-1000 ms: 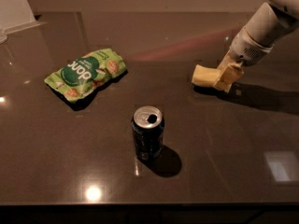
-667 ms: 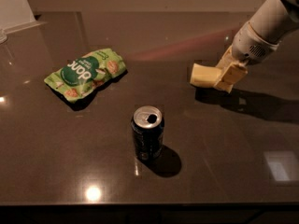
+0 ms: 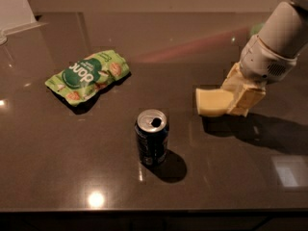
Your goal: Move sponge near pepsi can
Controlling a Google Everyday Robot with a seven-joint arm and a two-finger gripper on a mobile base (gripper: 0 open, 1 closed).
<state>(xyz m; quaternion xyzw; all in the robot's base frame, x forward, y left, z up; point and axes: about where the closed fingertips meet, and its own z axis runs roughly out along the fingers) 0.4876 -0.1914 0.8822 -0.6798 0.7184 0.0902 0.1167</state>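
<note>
Shifted toward the near edge since a second ago: sponge [image 3: 211, 102] and gripper [image 3: 237, 98] together, now closer to pepsi can [image 3: 151, 144]. Gripper at right of table [image 3: 48, 167], reaching in from upper right, fingers pinching right end of sponge. Sponge apparently raised off surface, shadow cast just below it; positioned right of can and slightly behind, not touching it. Can upright near centre front, tab opening visible on top. Green snack bag [image 3: 89, 75] lying flat at left, well apart from both.
</note>
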